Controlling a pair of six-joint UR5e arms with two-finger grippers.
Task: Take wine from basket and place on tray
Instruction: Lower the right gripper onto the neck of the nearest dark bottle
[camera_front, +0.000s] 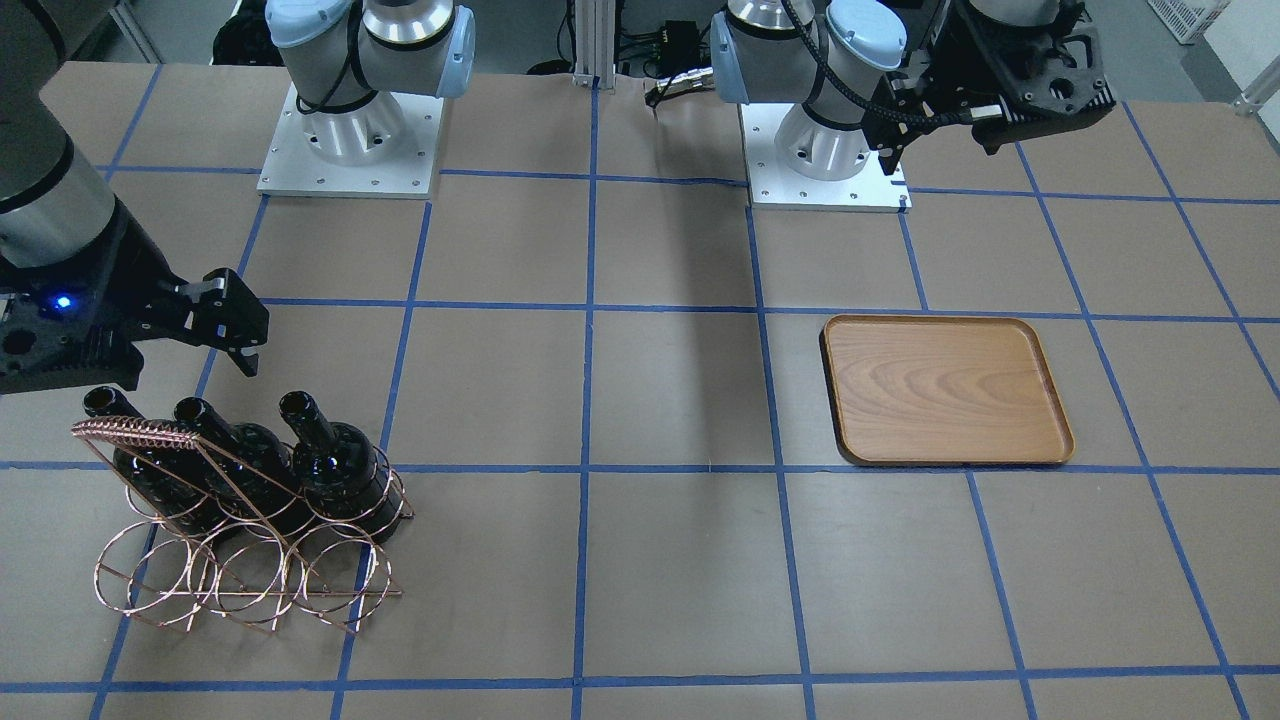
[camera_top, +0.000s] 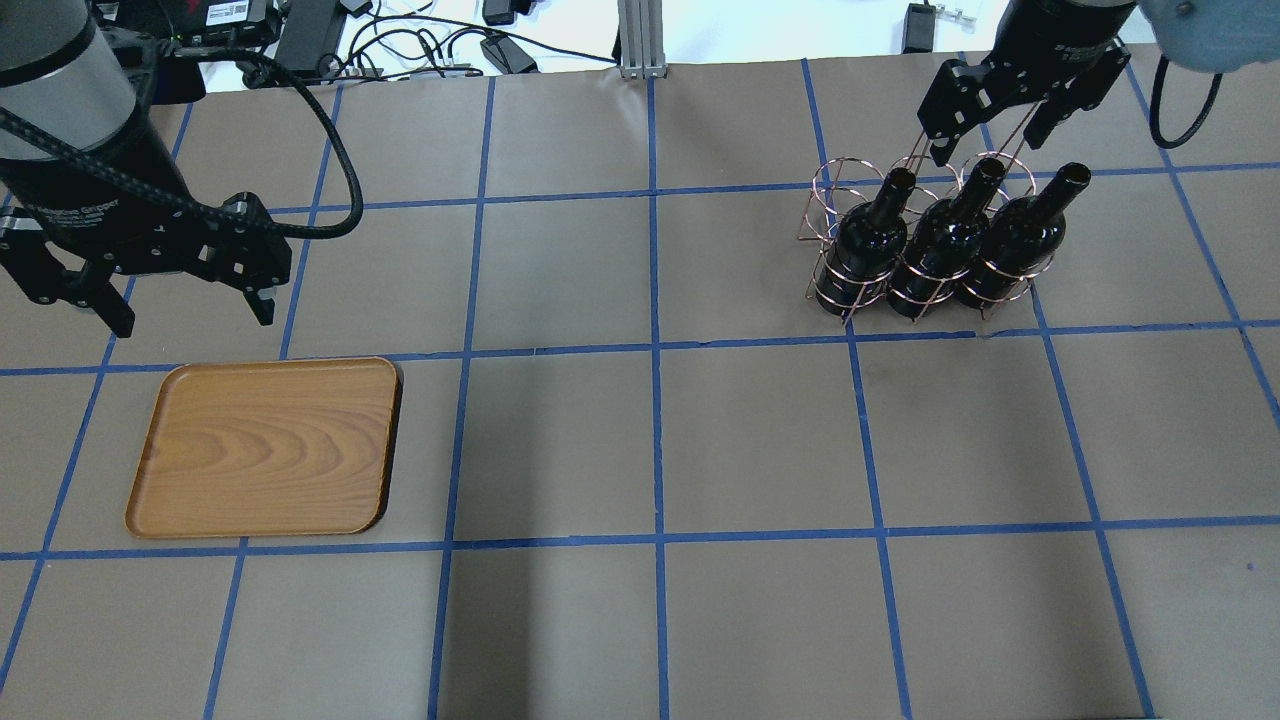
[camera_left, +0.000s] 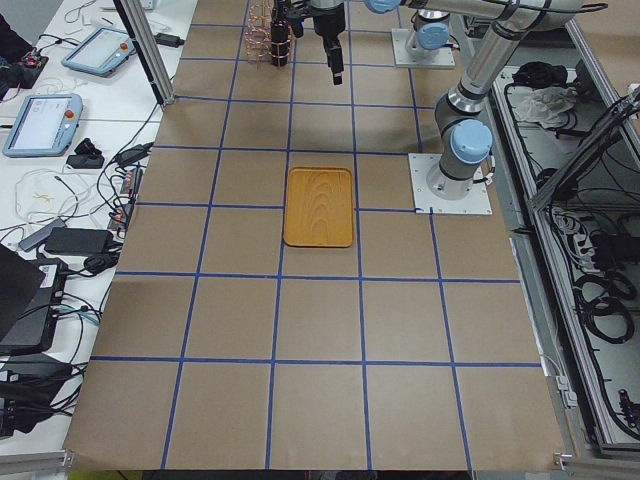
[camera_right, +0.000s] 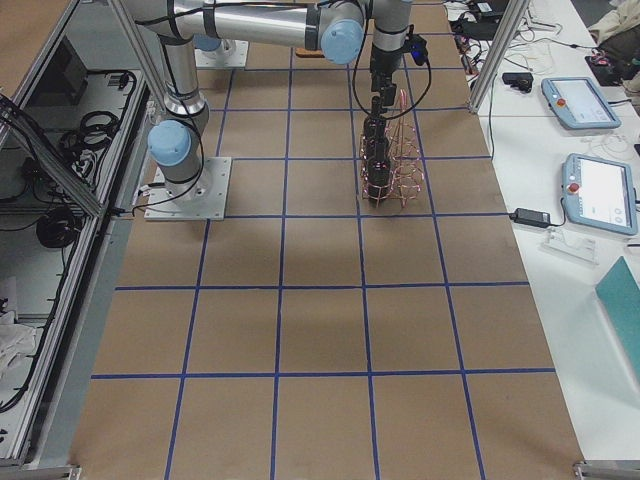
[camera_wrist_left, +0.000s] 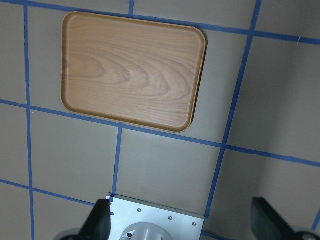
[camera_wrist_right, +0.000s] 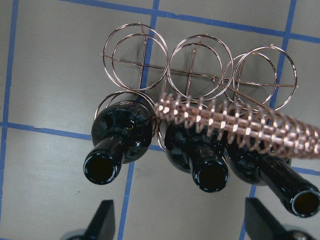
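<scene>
Two black fingertips of the right arm's jaws frame the bottom edge of the right wrist view, spread wide and holding nothing. Just beyond them are the open mouths of three dark, glossy wine bottles. The bottles stand side by side, leaning, in one row of rings of the copper wire basket, and the second row of three rings has no bottle in it. A coil-wrapped handle bar crosses above the bottles' shoulders. From the overhead view these jaws hang over the bottle necks, apart from the glass. The basket rests on the brown tabletop, which is marked into squares by blue tape lines, on the robot's right side. Well apart from it, on the robot's left side, the wooden tray lies flat and bare. The left arm's jaws hover high above the tabletop, likewise wide open and gripping nothing. That arm's fingertips show at the lower edge of its wrist view, over the corner of a white base plate, with the whole tray visible beyond.
</scene>
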